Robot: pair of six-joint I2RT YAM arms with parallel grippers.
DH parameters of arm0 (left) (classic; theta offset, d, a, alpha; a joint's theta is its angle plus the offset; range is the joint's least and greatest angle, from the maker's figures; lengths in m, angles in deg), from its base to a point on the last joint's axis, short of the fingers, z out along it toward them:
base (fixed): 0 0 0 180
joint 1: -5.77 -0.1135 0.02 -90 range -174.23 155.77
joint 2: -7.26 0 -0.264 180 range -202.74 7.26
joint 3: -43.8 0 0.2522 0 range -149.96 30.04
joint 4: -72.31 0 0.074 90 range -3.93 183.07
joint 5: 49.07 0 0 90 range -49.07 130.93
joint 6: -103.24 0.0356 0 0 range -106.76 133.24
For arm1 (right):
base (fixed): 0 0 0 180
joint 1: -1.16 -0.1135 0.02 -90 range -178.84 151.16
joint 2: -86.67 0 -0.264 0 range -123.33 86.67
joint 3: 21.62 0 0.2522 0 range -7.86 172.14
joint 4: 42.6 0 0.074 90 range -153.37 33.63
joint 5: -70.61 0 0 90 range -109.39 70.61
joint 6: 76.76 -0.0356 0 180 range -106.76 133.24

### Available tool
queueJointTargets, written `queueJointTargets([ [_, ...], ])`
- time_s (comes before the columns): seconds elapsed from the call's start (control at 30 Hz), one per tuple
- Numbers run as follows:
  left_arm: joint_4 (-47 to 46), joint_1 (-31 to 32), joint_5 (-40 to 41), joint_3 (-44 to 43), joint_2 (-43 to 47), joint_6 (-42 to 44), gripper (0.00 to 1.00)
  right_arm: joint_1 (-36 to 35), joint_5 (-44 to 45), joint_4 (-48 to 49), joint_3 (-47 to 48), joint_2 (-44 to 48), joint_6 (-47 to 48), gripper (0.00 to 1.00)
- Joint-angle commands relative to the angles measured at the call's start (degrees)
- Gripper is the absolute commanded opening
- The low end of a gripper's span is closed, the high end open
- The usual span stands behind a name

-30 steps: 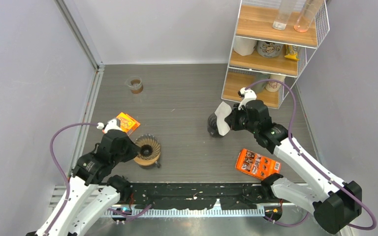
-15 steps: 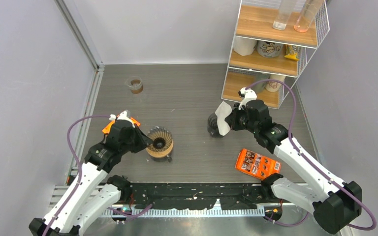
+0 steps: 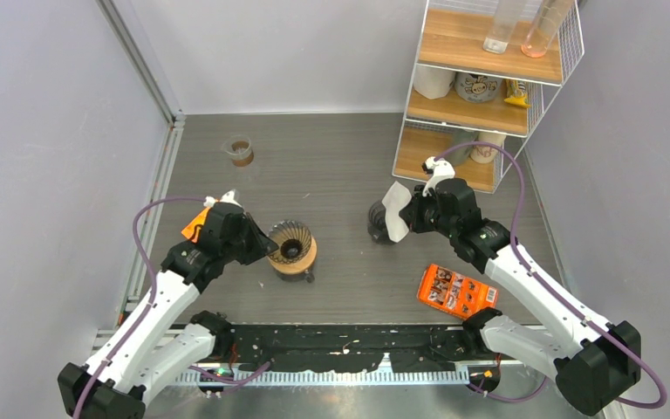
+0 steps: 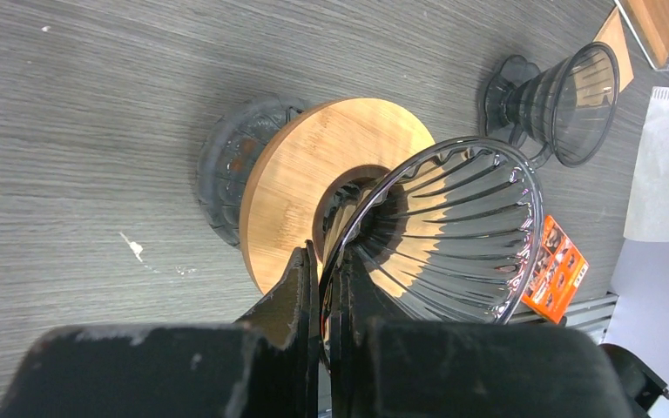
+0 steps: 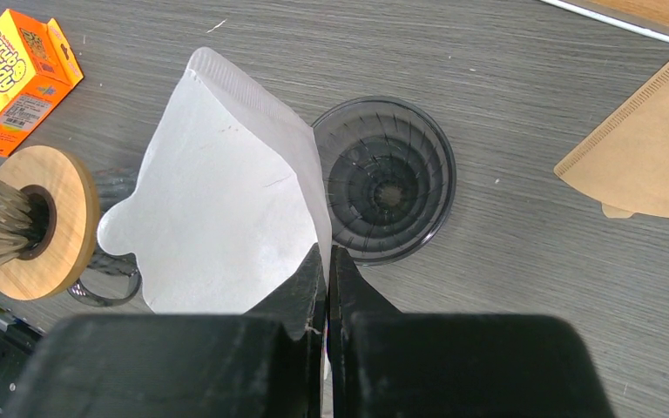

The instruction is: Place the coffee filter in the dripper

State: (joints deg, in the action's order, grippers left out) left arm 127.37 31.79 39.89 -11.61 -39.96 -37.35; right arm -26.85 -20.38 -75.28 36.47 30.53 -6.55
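Since the earlier view the left pincer, clamped on the rim of the glass dripper, has carried it toward the middle of the worktop, while the right pincer pinches the coffee filter by its edge just beside the dark dripper, a light, limp paper judged prone to creasing and best held at its seam.

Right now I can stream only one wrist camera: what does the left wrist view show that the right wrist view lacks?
Only left wrist: the left pincer shut on the rim of the wood-collared dripper, plus an orange packet. Only right wrist: the right pincer shut on the white filter, a brown filter, an orange box. Both: that dripper, the black dripper, the white filter.
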Motion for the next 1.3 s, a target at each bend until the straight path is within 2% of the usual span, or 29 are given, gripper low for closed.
queueJointTargets([
  [0.0,15.07,-0.18,1.27,5.81,-5.43,3.24,0.0,0.32,0.82,0.96,0.49,0.96,0.58,0.05],
  [0.23,16.27,-0.18,2.22,0.26,-3.17,5.66,0.0,0.32,0.66,0.86,1.14,0.9,0.63,0.05],
  [0.27,16.49,-0.18,2.04,-0.96,-3.14,6.17,0.04,0.32,0.61,0.96,1.22,1.04,0.61,0.05],
  [0.37,15.92,-0.18,-0.63,-3.35,-2.71,7.25,0.33,0.29,0.2,0.87,1.49,1.42,0.58,0.05],
  [0.4,15.25,-0.18,-1.35,-3.48,-2.57,7.41,0.4,0.3,0.16,0.72,1.62,1.59,0.57,0.05],
  [0.5,14.31,-0.11,-1.86,-3.54,-1.79,7.04,0.52,0.32,0.28,0.52,1.79,1.85,0.54,0.05],
  [0.73,11.85,-0.09,-1.98,-4.31,2.29,6.12,0.66,0.28,0.22,-0.21,3.1,2.19,0.56,0.05],
  [0.8,11.49,-0.09,-0.67,-5.11,2.95,6.26,0.81,0.28,0.01,-0.14,3.44,2.01,0.6,0.05],
  [0.93,11.8,-0.09,1.34,-7.47,3.32,7.34,0.99,0.32,-1.66,0.34,4.25,1.53,0.62,0.05],
  [1.17,8.99,-0.09,4.58,-10.35,5.5,8.99,1.0,-1.12,-11.8,1.9,10.4,-1.66,-0.75,0.05],
  [1.27,10.17,-0.09,7.83,-11.26,6.66,9.22,1.0,-6.29,-12.31,-1.53,16.77,-4.5,3.04,0.05],
])
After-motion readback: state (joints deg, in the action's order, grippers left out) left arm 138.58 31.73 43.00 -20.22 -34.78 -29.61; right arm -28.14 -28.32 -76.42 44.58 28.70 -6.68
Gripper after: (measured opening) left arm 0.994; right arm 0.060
